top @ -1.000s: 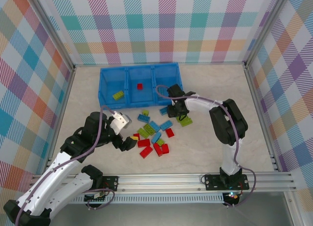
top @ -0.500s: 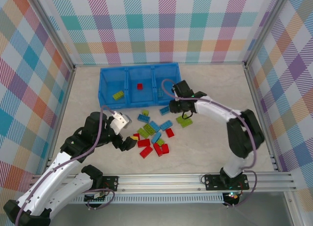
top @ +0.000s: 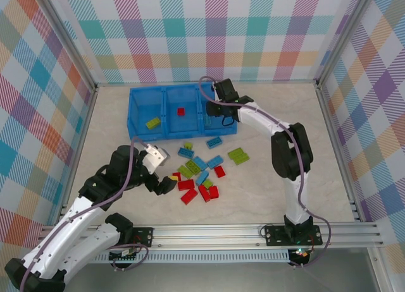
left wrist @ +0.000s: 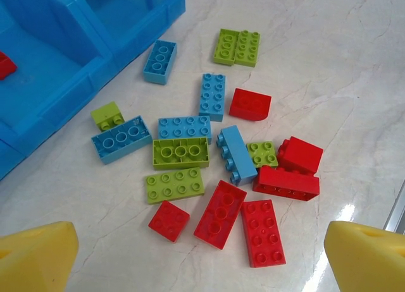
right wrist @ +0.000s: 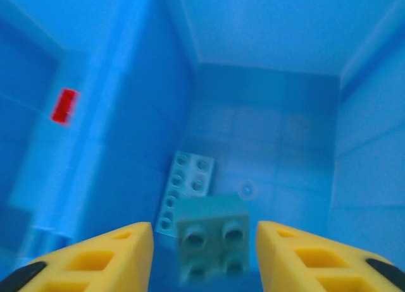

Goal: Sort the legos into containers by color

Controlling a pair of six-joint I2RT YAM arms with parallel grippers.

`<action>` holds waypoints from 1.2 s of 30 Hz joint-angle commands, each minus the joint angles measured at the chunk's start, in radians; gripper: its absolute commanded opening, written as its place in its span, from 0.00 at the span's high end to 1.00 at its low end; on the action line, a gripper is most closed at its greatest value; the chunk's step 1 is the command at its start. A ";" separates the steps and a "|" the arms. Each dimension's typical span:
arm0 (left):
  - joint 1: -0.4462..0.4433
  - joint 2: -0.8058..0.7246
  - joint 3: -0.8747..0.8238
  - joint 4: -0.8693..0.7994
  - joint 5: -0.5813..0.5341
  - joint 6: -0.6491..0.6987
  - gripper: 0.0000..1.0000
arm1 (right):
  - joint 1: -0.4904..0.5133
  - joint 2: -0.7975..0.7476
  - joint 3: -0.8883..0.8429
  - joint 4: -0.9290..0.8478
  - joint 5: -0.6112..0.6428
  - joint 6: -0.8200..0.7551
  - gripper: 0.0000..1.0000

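Nearest, toward the tabletop's near-left corner, the left pincer [top: 163, 182] hangs wide and released beside the loose legos [left wrist: 190, 154] heaped mid-tabletop. By the far edge sits the blue tray [top: 136, 115]. Over its right-end compartment [right wrist: 272, 134] the right pincer [top: 215, 114] stands parted, with a small blurred brick [right wrist: 212, 238] loose between its fingers, touching neither.

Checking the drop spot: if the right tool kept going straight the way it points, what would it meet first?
Probably the four-stud brick loose between the right tool's fingers, then the floor of the tray's right compartment, where a pale blue brick lies. Blur leaves depth uncertain.
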State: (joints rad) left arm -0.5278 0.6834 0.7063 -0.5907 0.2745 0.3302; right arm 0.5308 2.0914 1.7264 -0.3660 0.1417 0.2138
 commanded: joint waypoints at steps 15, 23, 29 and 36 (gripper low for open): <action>-0.004 0.073 0.140 -0.060 -0.319 -0.426 0.00 | 0.001 -0.660 -0.550 0.011 -0.300 0.076 0.33; -0.008 0.219 0.100 -0.151 -0.333 -1.086 0.04 | 0.047 -0.942 -0.652 -0.339 -0.402 0.130 0.27; -0.082 0.498 0.112 -0.059 -0.251 -1.139 0.05 | 0.072 -0.961 -0.633 -0.430 -0.471 0.160 0.20; -0.124 0.722 0.124 0.044 -0.312 -1.139 0.09 | 0.147 -0.930 -0.653 -0.448 -0.485 0.147 0.12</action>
State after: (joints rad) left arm -0.6415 1.3712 0.8211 -0.5861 0.0010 -0.7773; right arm 0.6605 1.1477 1.0805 -0.7742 -0.3195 0.3592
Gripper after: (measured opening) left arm 0.921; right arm 0.879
